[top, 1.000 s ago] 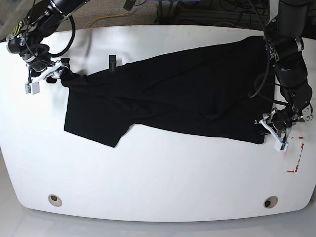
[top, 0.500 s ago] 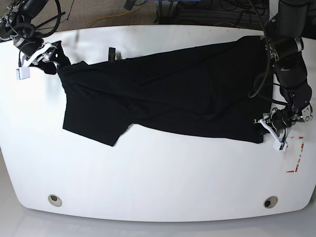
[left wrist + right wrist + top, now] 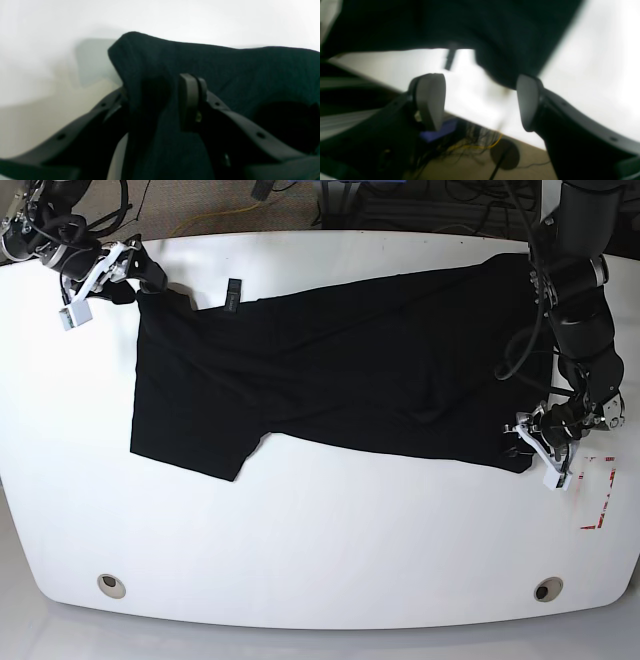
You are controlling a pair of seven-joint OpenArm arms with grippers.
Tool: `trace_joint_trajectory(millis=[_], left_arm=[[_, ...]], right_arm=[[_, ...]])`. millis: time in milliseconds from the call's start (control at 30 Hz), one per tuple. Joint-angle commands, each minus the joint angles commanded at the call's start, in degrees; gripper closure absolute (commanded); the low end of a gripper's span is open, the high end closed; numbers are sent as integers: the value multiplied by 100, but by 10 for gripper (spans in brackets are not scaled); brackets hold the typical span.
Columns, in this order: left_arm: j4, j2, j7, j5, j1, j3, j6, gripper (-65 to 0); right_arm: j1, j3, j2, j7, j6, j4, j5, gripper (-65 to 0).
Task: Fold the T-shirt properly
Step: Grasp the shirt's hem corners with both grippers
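The black T-shirt [image 3: 340, 370] lies spread across the white table [image 3: 320, 560], slanting from the back right to the left. My right gripper [image 3: 122, 275] is at the shirt's back left corner near the table's back edge. In the right wrist view my right gripper [image 3: 480, 100] is open, and the shirt [image 3: 470, 25] hangs just beyond the fingertips [image 3: 528, 100]. My left gripper [image 3: 532, 442] is at the shirt's front right corner. In the left wrist view my left gripper [image 3: 160, 90] is shut on a fold of the shirt [image 3: 225, 70].
A small dark tag [image 3: 232, 295] sticks up at the shirt's back edge. A red-marked patch [image 3: 600, 490] lies at the table's right edge. Two round holes [image 3: 112, 585] [image 3: 547, 589] sit near the front edge. Cables lie beyond the back edge.
My right gripper has moved toward the back edge, then right, taking the shirt's left corner with it, and now stands open. My left gripper has shifted slightly left, still holding its corner.
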Motion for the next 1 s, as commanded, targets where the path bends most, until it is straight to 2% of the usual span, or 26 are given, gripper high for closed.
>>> trace_joint_trajectory(millis=[167, 367, 467, 567, 667, 767, 867, 1000], left_arm=[[0, 9, 0, -9, 88, -9, 0, -239], [0, 18, 0, -18, 88, -18, 0, -239], [0, 44, 0, -18, 88, -26, 0, -235], [0, 105, 0, -18, 88, -35, 0, -138], [0, 123, 0, -18, 97, -35, 0, -42], [0, 132, 0, -18, 97, -35, 0, -32], [0, 132, 9, -18, 97, -35, 0, -28], [0, 132, 9, -18, 97, -44, 0, 0]], right_arm=[[826, -53, -53, 0, 0, -466, -853, -423], [2136, -229, -290, 9, 0, -1574, -2251, -423], [2558, -237, -299, 18, 0, -1960, -2690, -423], [2822, -237, -378, 70, 0, -2374, -2910, -423], [2901, -360, -404, 431, 0, -2690, -3059, -423], [2892, -668, -387, 747, 0, -2971, -3051, -423], [2875, -765, -431, 738, 0, -3042, -3051, -422], [2752, -818, -686, 747, 0, -2927, -3086, -420]])
